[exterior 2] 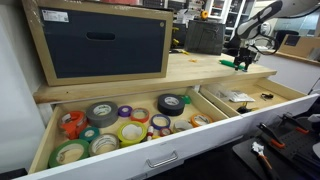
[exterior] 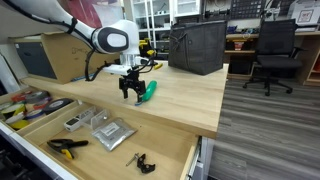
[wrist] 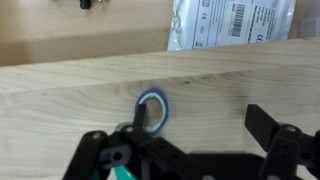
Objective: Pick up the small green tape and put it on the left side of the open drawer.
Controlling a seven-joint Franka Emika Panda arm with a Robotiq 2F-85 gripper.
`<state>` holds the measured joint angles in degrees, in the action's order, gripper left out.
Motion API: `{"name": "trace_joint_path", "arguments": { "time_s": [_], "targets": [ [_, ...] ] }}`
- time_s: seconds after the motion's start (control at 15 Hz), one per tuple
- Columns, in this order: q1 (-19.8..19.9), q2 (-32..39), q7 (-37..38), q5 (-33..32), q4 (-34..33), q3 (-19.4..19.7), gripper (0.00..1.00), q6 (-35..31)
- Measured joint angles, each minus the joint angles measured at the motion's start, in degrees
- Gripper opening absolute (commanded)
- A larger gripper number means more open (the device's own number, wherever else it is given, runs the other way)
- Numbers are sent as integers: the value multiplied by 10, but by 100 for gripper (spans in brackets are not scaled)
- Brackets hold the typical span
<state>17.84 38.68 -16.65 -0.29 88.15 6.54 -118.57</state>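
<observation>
In the wrist view the small green tape (wrist: 164, 108), a tiny pale ring with a bluish rim, lies flat on the light wood tabletop. My gripper (wrist: 199, 117) hangs open just above it. The left finger (wrist: 139, 112) overlaps the ring's left edge and the right finger (wrist: 262, 122) stands far to its right. In both exterior views the gripper (exterior: 131, 95) (exterior 2: 243, 60) points down over the tabletop, and the tape is too small to make out. The open drawer (exterior: 170, 140) (exterior 2: 45, 130) juts out below the table's front edge.
A teal oblong object (exterior: 148, 92) lies right beside the gripper. The drawer holds tape rolls (exterior 2: 120, 125) on one side, and a plastic bag (wrist: 230, 22) and small tools (exterior: 68, 146) on the other. A black bag (exterior: 195, 45) and a cardboard box (exterior: 55, 55) stand behind. A dark cabinet (exterior 2: 100, 40) sits on the tabletop.
</observation>
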Motion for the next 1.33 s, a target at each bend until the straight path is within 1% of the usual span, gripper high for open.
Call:
{"name": "trace_joint_path", "arguments": {
  "time_s": [1.33],
  "targets": [
    [-4, -6, -1, 0, 6, -23, 100, -1]
  ]
}}
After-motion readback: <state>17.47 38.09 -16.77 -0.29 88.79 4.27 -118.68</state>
